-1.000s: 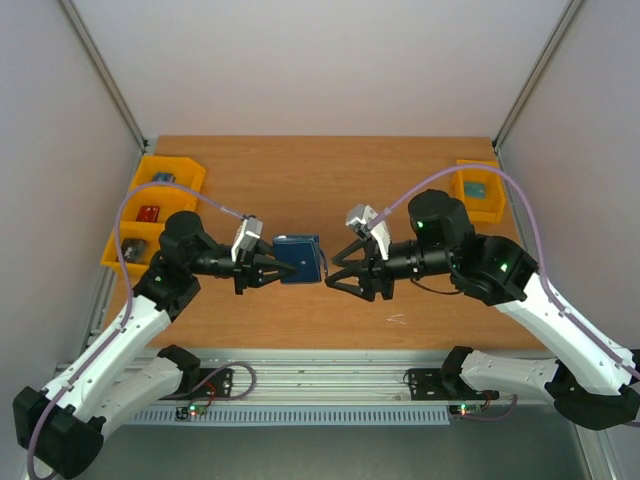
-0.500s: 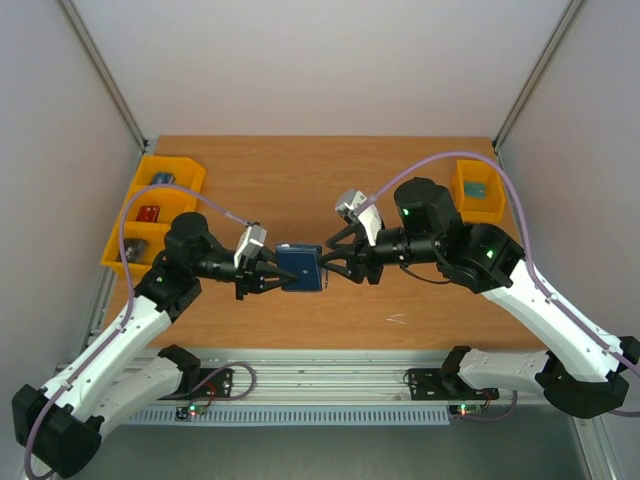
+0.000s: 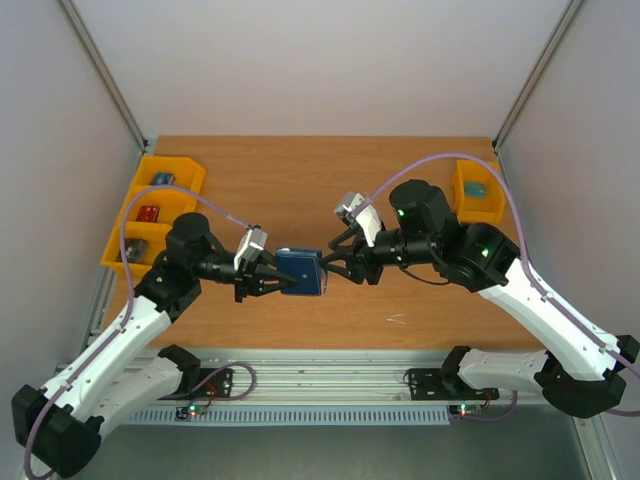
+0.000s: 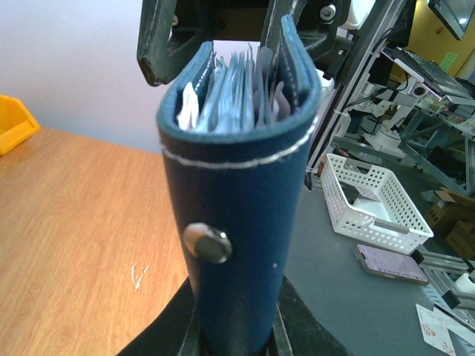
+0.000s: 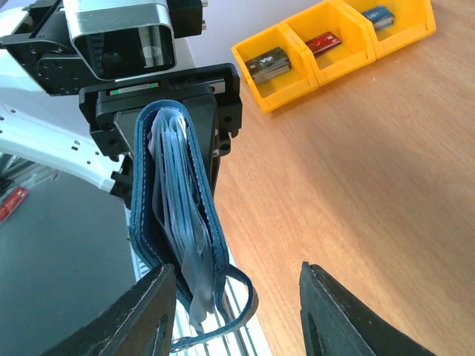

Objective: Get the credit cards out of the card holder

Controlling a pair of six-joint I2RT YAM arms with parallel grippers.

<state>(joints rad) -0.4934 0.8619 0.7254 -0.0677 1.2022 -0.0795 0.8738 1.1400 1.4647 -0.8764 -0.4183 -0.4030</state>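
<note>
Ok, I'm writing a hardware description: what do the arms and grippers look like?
Left arm and right arm: white shells, black joints. Left gripper and right gripper: black, two-fingered, silver camera above. Lilac cable loops along each; green lights on right.

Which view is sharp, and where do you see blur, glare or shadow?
Top view: even light, sharp, only faint shadows on the table. Left wrist view: the card holder is sharp, the room behind it slightly soft. Right wrist view: a pale glare lies across the wood, and the right fingers are dark and a little blurred.
</note>
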